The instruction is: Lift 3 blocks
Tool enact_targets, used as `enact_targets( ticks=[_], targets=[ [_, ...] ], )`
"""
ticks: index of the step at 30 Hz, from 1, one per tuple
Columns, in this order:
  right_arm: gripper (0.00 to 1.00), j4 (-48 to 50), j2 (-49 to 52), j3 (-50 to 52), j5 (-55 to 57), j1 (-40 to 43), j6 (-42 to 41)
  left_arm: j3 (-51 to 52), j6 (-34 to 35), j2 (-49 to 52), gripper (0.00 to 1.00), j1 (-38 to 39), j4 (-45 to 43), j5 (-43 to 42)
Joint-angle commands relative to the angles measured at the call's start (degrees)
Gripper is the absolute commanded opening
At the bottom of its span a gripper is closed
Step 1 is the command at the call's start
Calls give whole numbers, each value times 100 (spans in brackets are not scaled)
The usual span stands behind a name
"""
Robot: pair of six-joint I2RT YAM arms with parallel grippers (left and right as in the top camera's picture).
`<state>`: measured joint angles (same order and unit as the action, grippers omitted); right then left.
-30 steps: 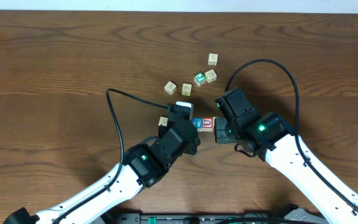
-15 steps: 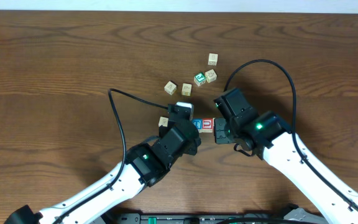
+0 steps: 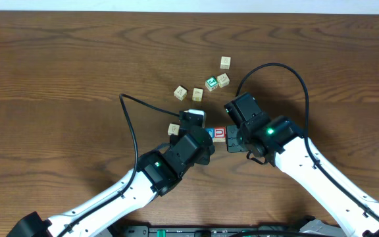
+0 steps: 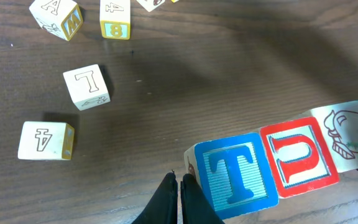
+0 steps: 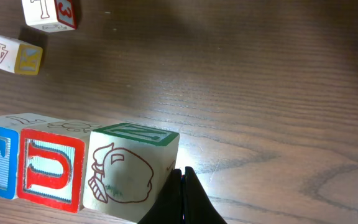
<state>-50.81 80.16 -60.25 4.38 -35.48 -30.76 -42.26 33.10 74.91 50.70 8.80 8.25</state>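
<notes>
Three blocks form one tight row: a blue T block (image 4: 238, 174), a red U block (image 4: 300, 155) and a pale cream block (image 4: 347, 134) with a reddish drawing. My left gripper (image 4: 180, 186) is shut and empty, its tips pressed against the blue block's outer end. At the other end my right gripper (image 5: 183, 180) is shut too, pushing on the cream block (image 5: 126, 177) beside the red block (image 5: 51, 168). From overhead the blue block (image 3: 209, 132) and red block (image 3: 220, 133) show between the two wrists. The row is held clear of the table.
Loose cubes lie behind the row: a green-faced cube (image 3: 211, 83) and cream cubes (image 3: 225, 62), (image 3: 223, 79), (image 3: 180, 92), (image 3: 197, 94). Another cream cube (image 3: 174, 129) sits just left of my left wrist. A black cable (image 3: 127, 125) loops over the table on the left.
Both arms have shifted slightly, the left forearm swinging a little to the right. The row of three stays pinched between the shut grippers.
</notes>
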Motion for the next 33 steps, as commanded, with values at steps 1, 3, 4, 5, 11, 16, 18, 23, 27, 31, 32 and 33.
enact_targets(
  ticks=[1,3,4,5,11,16,18,23,27,31,32,33],
  targets=[
    [1,328,66,-22,-1626,-393,122,-479,0,33,7,404,-367,-1322],
    [1,343,66,50,-1626,-393,120,-476,-2,33,7,404,-367,-1322],
    [1,343,66,72,-1626,-393,120,-474,0,33,7,404,-365,-1322],
    [1,339,66,81,-1626,-393,122,-470,0,33,7,404,-367,-1322],
    [1,369,66,81,-1624,-393,122,-411,39,35,7,404,-369,-1338],
    [1,361,66,83,-1622,-393,122,-402,42,48,7,404,-367,-1338],
    [1,365,66,85,-1622,-393,122,-402,42,72,7,404,-367,-1338],
    [1,358,66,96,-1547,-391,122,-398,87,223,7,404,-369,-1360],
    [1,317,66,103,-1491,-365,125,-398,107,258,7,404,-369,-1360],
    [1,317,70,107,-1471,-345,125,-398,107,258,7,404,-369,-1360],
    [1,317,72,107,-1443,-343,125,-398,107,258,7,404,-369,-1360],
    [1,317,76,109,-1408,-345,125,-396,107,258,7,404,-367,-1360]
  ],
)
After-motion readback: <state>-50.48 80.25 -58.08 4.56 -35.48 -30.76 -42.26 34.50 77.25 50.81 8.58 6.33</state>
